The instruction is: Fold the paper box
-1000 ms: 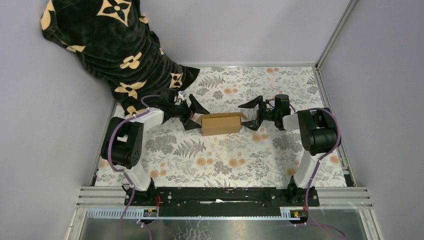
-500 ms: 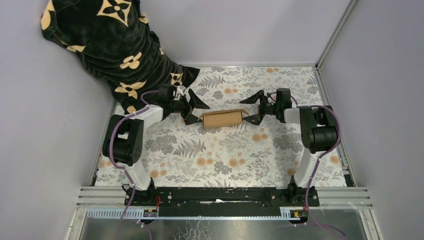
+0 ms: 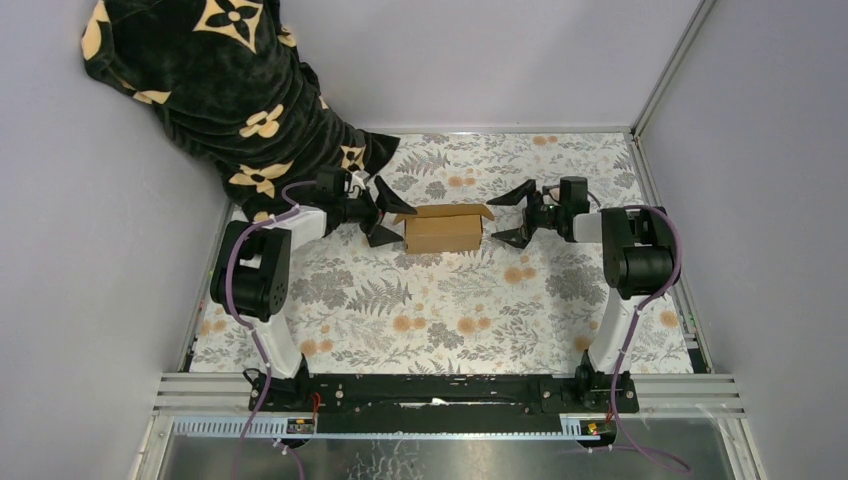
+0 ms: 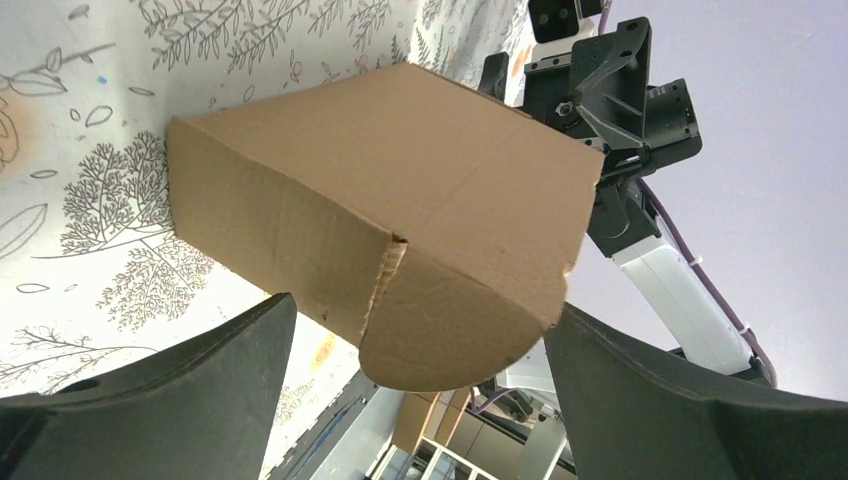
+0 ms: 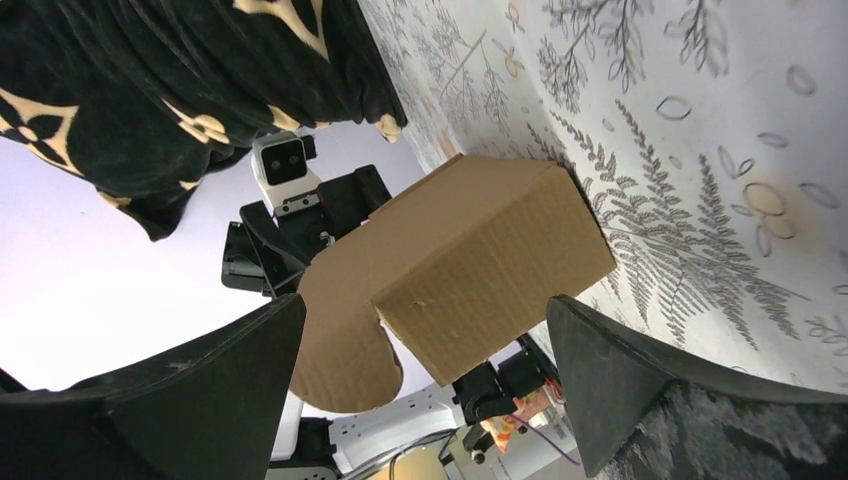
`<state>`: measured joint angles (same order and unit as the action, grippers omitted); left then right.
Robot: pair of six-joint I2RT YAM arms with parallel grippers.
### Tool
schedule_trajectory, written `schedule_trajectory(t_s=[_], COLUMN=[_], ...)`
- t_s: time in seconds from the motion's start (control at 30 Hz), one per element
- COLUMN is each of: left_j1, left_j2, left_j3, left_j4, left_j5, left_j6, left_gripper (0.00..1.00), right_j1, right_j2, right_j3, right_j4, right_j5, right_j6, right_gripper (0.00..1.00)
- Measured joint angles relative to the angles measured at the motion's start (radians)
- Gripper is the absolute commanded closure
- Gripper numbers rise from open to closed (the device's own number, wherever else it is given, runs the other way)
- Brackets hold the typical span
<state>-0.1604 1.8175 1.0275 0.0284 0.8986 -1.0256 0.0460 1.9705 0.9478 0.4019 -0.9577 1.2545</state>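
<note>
Box ends flanked, flaps untucked.
Overhead, the paper box (image 3: 443, 232) sits on the bench (image 3: 440, 320) between the left jaws and right jaws, both spread wide, gripping nothing. Left wrist view: a rounded end flap (image 4: 440, 335) juts out loose. Right wrist view: a curved flap (image 5: 345, 330) hangs open too. Closing the ends seems the step in hand; next, each flap likely needs pushing inward.

Bright even light, soft shadows, sharp overhead, wide-angle wrist views
</note>
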Motion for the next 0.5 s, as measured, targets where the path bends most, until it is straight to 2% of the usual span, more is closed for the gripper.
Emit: schedule_trajectory(t_s=[0.3,0.5], left_j1=[0.035,0.037], left_j2=[-0.094,-0.225], left_j3=[0.027,0.039], left_j4=[-0.089,-0.165], left_j5=[-0.038,-0.096], left_j6=[0.061,0.133], left_gripper=[0.01,0.01], right_j1=[-0.100,-0.113], right_j2=[-0.083,-0.254], right_j3=[0.042,0.120], right_j4=[-0.157,-0.400], right_j5=[0.065,0.199], right_j6=[-0.149,-0.404], right_gripper=[0.00,0.00])
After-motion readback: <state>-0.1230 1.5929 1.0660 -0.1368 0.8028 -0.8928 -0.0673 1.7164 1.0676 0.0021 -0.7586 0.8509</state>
